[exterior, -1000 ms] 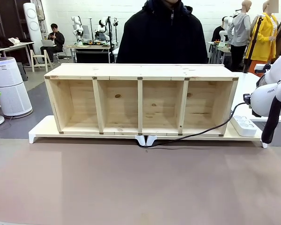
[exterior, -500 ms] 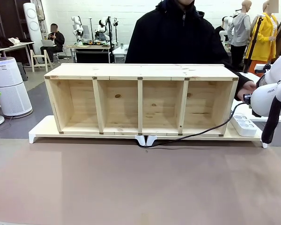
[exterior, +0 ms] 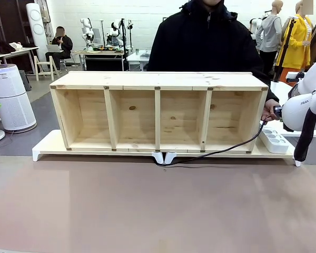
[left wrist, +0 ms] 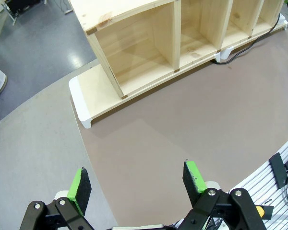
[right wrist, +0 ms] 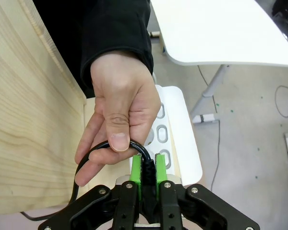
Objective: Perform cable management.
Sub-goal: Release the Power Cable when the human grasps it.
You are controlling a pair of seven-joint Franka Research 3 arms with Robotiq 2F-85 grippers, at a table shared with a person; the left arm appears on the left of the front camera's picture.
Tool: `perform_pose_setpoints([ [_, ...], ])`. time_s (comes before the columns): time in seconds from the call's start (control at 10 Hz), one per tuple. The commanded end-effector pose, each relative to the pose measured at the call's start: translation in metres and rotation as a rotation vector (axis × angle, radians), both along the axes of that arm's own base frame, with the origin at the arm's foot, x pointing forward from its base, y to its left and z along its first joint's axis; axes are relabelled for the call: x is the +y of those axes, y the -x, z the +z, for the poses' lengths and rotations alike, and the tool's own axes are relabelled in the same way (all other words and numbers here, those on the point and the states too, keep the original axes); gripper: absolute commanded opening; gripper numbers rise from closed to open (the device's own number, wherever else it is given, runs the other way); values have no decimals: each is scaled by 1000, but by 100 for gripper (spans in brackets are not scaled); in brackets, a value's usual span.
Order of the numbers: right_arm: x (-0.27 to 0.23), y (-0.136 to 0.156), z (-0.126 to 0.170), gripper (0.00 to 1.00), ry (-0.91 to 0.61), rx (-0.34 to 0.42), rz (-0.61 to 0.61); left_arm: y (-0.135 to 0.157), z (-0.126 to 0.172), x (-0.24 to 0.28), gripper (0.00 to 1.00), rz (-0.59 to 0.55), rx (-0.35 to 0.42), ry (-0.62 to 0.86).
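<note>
Thin black power cable [exterior: 221,151]: running along the front foot of the long pale pine shelf unit with four open bays [exterior: 158,110], rising past the unit's right end to the right gripper above the white oblong power strip [exterior: 275,140] beside it. In the right wrist view, cable end [right wrist: 145,165] sitting pinched between the green pads of the right gripper [right wrist: 147,173], jaws drawn narrow on it, just over the power strip [right wrist: 169,139]. Person's hand in a black sleeve [right wrist: 116,117] closing on the same loop, thumb pressing the cord directly above the pads. Left gripper [left wrist: 137,181] hanging spread wide, holding nothing, over the bare brown tabletop [left wrist: 192,120], well apart from the cord.

Judging the step: a handover of the cable end, both holding at once. Next move likely calling for the right jaws parting only once the hand's grip looks firm, then backing away without snagging the loop. Plug pins hidden between pads, so orientation impossible to tell.
</note>
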State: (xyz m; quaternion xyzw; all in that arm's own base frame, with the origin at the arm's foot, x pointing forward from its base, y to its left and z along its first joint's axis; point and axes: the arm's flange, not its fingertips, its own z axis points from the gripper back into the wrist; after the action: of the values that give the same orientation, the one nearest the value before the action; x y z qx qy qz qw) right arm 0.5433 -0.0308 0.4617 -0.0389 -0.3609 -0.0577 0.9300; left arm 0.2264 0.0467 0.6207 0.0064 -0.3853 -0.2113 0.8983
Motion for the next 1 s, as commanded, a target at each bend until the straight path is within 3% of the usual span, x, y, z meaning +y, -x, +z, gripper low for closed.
perform_pose_setpoints([
  [0.0, 0, 0, 2, 15, 2, -4, 1, -2, 0, 1, 100, 18, -5, 3],
  [0.2, 0, 0, 2, 15, 2, -4, 1, -2, 0, 1, 100, 18, -5, 3],
  [0.3, 0, 0, 0, 34, 0, 0, 0, -2, 0, 1, 100, 18, -5, 3],
  [0.4, 0, 0, 0, 34, 1, -13, 9, -2, 0, 1, 100, 18, -5, 3],
  [0.5, 0, 0, 0, 54, 9, -22, 11, -2, 0, 1, 100, 18, -5, 3],
  [0.6, 0, 1, 1, 38, 14, -26, 14, -2, 0, 1, 100, 18, -5, 3],
  [0.7, 0, 0, 1, 73, 16, -29, 13, -2, 0, 1, 100, 18, -5, 3],
  [0.8, 0, -1, 1, 57, 25, -24, 8, -2, 0, 1, 100, 18, -5, 3],
  [0.9, 0, 0, 1, 93, 26, -25, 14, -2, 0, 1, 100, 18, -5, 3],
])
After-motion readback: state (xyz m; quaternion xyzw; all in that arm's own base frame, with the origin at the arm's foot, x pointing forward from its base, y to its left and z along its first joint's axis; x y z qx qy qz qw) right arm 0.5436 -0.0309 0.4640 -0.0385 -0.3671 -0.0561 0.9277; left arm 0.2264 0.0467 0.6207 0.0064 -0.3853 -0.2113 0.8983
